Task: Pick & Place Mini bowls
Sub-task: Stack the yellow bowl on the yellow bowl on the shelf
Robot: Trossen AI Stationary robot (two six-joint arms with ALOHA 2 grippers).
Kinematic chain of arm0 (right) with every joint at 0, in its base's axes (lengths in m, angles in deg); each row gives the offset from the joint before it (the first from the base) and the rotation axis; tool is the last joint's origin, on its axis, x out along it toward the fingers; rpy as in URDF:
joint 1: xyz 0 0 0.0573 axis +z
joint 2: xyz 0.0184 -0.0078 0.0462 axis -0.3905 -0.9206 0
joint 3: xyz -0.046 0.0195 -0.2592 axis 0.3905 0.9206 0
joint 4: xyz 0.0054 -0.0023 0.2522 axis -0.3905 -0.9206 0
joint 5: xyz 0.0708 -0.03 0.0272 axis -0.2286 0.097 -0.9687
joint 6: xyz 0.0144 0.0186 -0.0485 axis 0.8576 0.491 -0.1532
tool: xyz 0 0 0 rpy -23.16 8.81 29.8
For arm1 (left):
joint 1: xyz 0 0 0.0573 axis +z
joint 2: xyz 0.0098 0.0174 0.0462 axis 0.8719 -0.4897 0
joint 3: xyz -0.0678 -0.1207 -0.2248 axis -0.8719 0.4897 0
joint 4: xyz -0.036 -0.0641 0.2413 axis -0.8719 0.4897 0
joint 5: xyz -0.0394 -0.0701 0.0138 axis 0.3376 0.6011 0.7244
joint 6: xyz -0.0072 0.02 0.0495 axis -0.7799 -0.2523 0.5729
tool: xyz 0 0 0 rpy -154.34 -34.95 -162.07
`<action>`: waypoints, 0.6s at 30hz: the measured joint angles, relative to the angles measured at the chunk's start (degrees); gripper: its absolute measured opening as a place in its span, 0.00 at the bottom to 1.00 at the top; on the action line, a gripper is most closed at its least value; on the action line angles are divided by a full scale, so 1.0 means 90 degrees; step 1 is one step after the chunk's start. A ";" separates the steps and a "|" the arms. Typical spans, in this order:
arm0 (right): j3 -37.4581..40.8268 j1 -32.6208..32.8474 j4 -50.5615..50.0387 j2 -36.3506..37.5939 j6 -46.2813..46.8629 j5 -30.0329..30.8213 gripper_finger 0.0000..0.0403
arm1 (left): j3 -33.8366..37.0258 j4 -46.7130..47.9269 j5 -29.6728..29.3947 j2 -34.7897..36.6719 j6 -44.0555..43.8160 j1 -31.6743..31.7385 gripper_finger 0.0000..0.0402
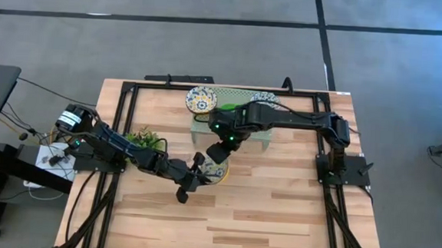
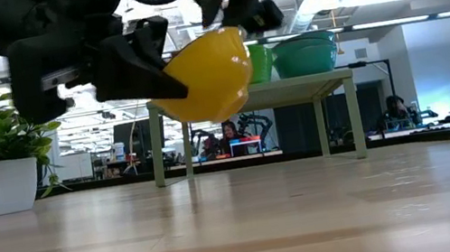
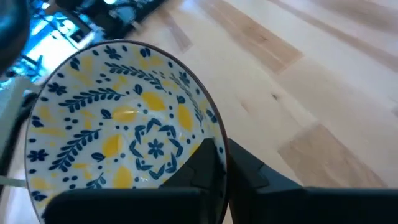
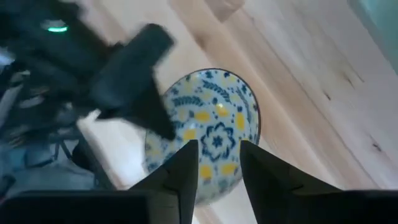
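Holding a mini bowl (image 1: 216, 171) up off the table, the left gripper (image 1: 196, 171) has its fingers (image 3: 205, 168) pinched on the rim, one inside and one outside, which makes sense since the rim's the only thin bit you can bite on a round bowl. It's the white one with blue and yellow flowers inside and a yellow outside; in the low view it hangs tilted, clear of the wood. Overhead that puts it around 9 o'clock from table centre, just a bit off. The right gripper (image 1: 221, 152) sits right above at roughly 12 o'clock from the bowl, fingers (image 4: 186, 171) spread apart with nothing between them, pointing down at the same bowl. Looks to me like a handover, or the right arm just let go, can't say which from this. Behind them at 12 o'clock is the pale green rack (image 1: 206, 120) with another floral bowl (image 1: 201, 100) on its 9 o'clock end, one more (image 1: 262, 98) partly hidden under the right arm, and from the low view a bright green bowl (image 2: 262, 60) up there too, the partly hidden one looking teal outside. Little potted plant (image 1: 145, 140) sits at 9 o'clock, close to the left arm. My guess is the bowl's tilted only because a one-sided rim grip lets it hang, so it could slip if swung fast.
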 joint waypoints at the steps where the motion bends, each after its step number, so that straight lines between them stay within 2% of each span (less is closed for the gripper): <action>1: -0.0149 0.0017 -0.0046 0.0004 -0.0118 0.0000 0.29 | 0.0006 0.0068 -0.0002 -0.0001 -0.0031 -0.0046 0.04; 6: -0.0901 0.0282 -0.0634 0.0011 -0.0909 0.0080 0.30 | 0.0010 0.0210 0.0049 0.0096 -0.0836 -0.0295 0.05; 8: -0.1110 0.0497 -0.0803 0.0074 -0.1203 0.0374 0.30 | 0.0010 0.0423 0.0036 0.0246 -0.1191 -0.0398 0.07; 13: -0.1139 0.1204 -0.0911 0.0452 -0.1391 0.1179 0.30 | 0.0010 0.0920 -0.0661 0.0951 -0.1877 -0.0665 0.04; 18: -0.0910 0.2038 -0.1260 0.0868 -0.1669 0.2960 0.31 | 0.0010 0.1189 -0.1603 0.1918 -0.1970 -0.0852 0.05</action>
